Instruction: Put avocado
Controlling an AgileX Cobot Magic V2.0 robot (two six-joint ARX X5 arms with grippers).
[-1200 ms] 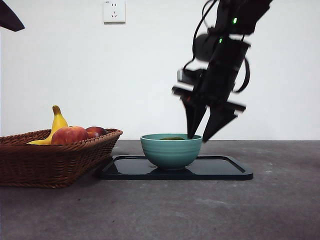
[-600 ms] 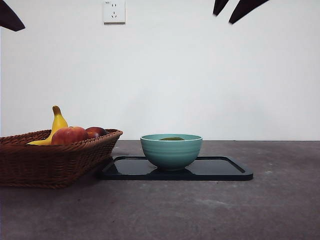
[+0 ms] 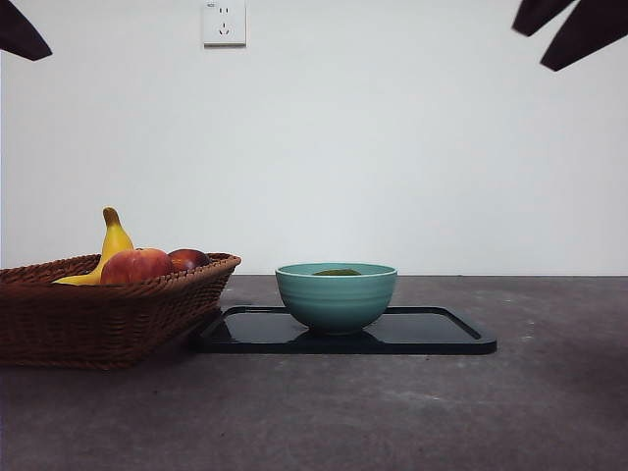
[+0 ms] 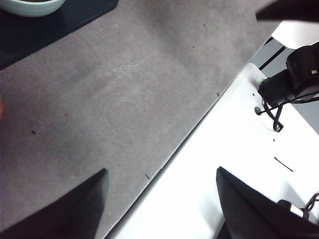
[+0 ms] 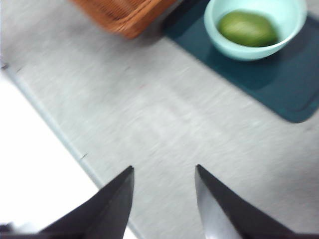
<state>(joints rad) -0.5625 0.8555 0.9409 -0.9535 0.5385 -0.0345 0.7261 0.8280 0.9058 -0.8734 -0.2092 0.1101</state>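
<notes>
Since the dark green, egg-shaped avocado (image 5: 247, 28) already rests inside the teal ceramic bowl (image 3: 336, 295) on the black tray (image 3: 432, 332) at centre frame, the right tool (image 3: 569, 27) hangs released and empty at upper right, apparently done.

We find no text, label, brand, number or sign that can be read in any of the views. The white plastic wall socket (image 3: 224, 22) high on the pale wall carries a tiny dark mark in its upper left corner, but it is too small for us to make out. The woven brown wicker basket (image 3: 118, 314), the teal ribbed ceramic bowl (image 3: 337, 295), the flat black rectangular tray (image 3: 432, 334) and the grey tabletop (image 3: 392, 412) show us no lettering. On the black equipment (image 4: 299, 74) beside the tabletop in the left wrist view we can read nothing either.
</notes>
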